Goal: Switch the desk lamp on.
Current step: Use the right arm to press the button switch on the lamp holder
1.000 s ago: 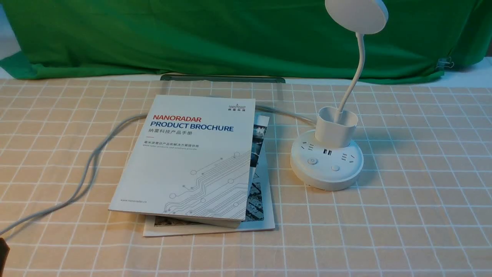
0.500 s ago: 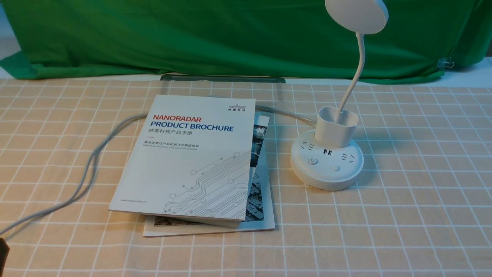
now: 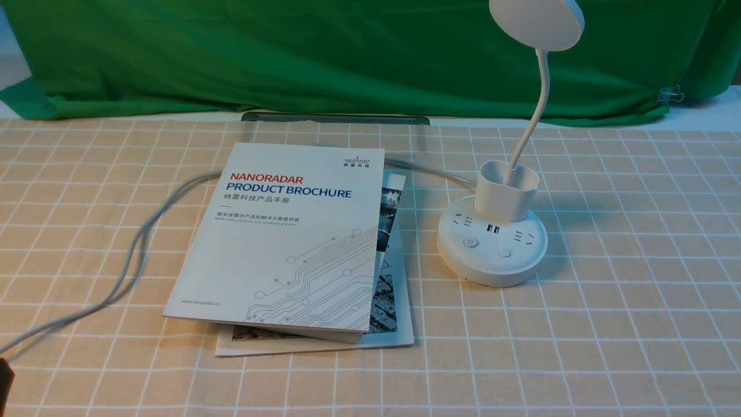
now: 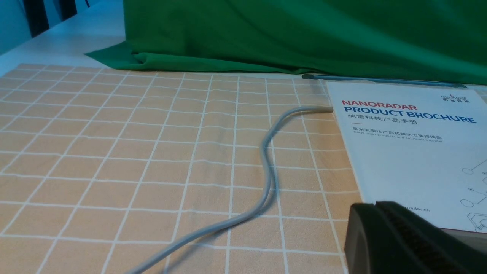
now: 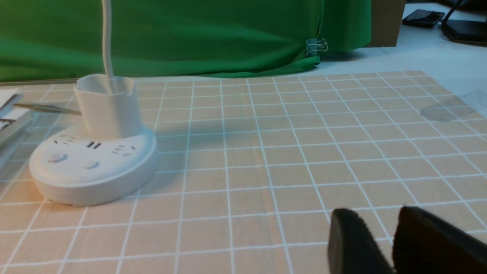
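Note:
The white desk lamp [image 3: 492,249] stands right of the table's middle, its round base bearing sockets, USB ports and two buttons [image 3: 470,242]. A cup-shaped holder [image 3: 506,191] rises from the base, and a thin neck curves up to the disc head [image 3: 535,23]. The right wrist view shows the lamp's base [image 5: 93,167] far off to one side of my right gripper [image 5: 380,219], which is open and holds nothing. My left gripper [image 4: 374,207] is shut and empty, held well above the cloth, short of the brochure.
A white product brochure [image 3: 289,237] lies on a second booklet left of the lamp. The lamp's grey cable [image 3: 139,243] runs from behind the brochure to the left front edge. A green cloth [image 3: 289,58] hangs along the back. The table wears a checked cloth [image 3: 608,324].

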